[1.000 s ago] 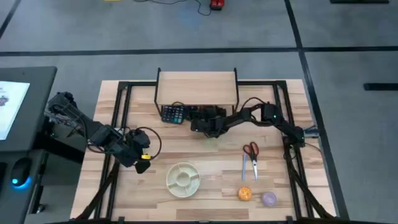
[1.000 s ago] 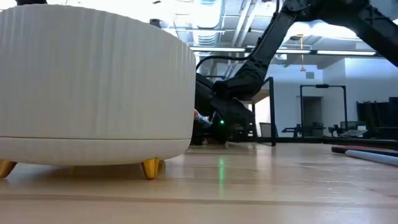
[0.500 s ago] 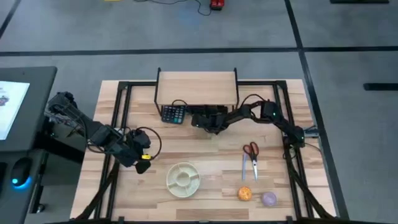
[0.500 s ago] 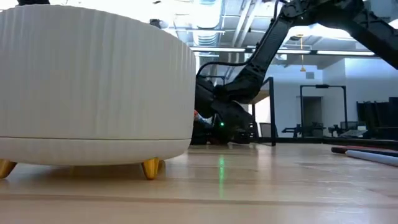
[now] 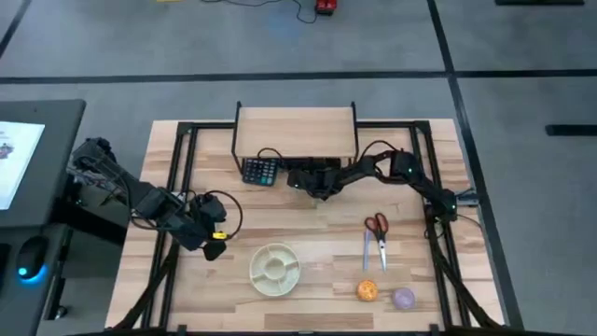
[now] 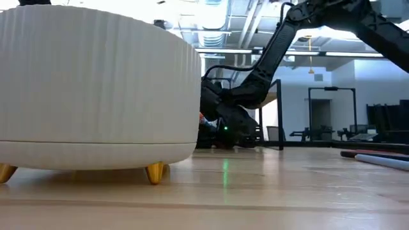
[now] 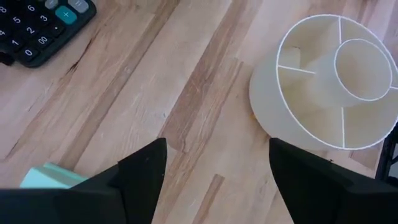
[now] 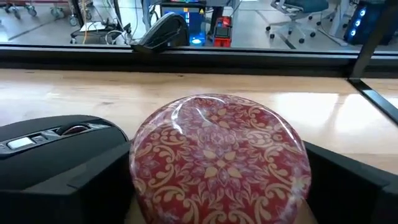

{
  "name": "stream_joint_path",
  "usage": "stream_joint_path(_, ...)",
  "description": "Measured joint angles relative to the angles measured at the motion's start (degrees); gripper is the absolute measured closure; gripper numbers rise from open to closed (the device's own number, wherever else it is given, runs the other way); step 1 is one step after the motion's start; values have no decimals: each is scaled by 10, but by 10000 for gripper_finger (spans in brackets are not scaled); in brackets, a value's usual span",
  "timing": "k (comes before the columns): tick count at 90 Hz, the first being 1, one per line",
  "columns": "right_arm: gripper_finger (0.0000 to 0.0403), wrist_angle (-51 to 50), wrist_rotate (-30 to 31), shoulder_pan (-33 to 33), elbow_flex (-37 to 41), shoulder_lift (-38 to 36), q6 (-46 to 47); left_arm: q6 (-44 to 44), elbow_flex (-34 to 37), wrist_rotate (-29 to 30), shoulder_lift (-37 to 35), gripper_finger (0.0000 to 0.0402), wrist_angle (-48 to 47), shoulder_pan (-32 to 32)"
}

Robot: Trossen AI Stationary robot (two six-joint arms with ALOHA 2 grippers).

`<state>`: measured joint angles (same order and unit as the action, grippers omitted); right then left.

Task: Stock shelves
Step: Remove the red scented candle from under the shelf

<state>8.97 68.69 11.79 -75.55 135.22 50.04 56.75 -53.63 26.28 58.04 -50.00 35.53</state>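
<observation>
Shelves (image 5: 295, 131): upper centre of high view, rigid wood top | Right gripper (image 5: 300, 177): at shelf's front edge, clamping patterned red tin (image 8: 219, 155); likely light, smooth, slippery, best held across its sides | Left gripper (image 7: 214, 165): lower left, fingers spread, empty, near divided bowl (image 7: 329, 81).

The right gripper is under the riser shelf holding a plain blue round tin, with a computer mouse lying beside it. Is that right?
Not quite. The tin between the right gripper fingers is red with a cream floral pattern, not plain blue, as the right wrist view shows. The rest holds: the gripper is at the riser shelf, with the mouse beside the tin.
</observation>
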Motion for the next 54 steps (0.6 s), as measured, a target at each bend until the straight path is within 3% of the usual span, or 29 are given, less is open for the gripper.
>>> stream_joint_path(54,27,16,40,3,0,-10,0,-4,0,0,0,144,0,0)
